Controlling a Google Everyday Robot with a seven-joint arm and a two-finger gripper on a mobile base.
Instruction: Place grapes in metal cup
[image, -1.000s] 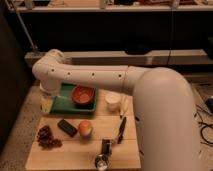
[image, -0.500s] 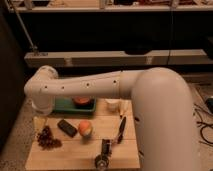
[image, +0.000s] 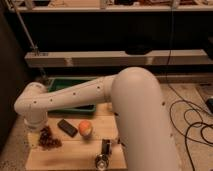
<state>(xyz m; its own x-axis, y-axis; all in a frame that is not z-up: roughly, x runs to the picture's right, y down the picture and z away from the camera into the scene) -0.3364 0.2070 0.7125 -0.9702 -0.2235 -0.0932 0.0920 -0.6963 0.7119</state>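
1. Lower than half a second ago, the white arm (image: 135, 115) has dropped its bent end toward the near left corner of the wooden tabletop (image: 75, 156). It now covers the orange-red bowl that was partly showing then.
2. That arm rises right of the middle of the view and crosses to the picture's left. It blocks the tabletop's right side and the middle of what lies behind it.
3. Behind the arm, a long shelf (image: 125, 57) runs across the back, and cables (image: 192, 125) loop on the floor at the right.
4. A green tray (image: 62, 84) sits at the back of the tabletop, with only its far rim and a strip of its front wall clear of the arm.
5. The grapes (image: 48, 138) lie on the tabletop at front left, not in any cup.
6. The pincer (image: 39, 128) hangs at the arm's lower end, just above and beside the grapes. I cannot tell whether it is released or clenched.
7. An orange-yellow fruit (image: 85, 129) rests near the middle, with a black block (image: 66, 127) between it and the grapes.
8. The metal cup (image: 102, 161) stands at the front edge, well apart from the grapes, with a dark upright piece (image: 105, 146) just behind it.
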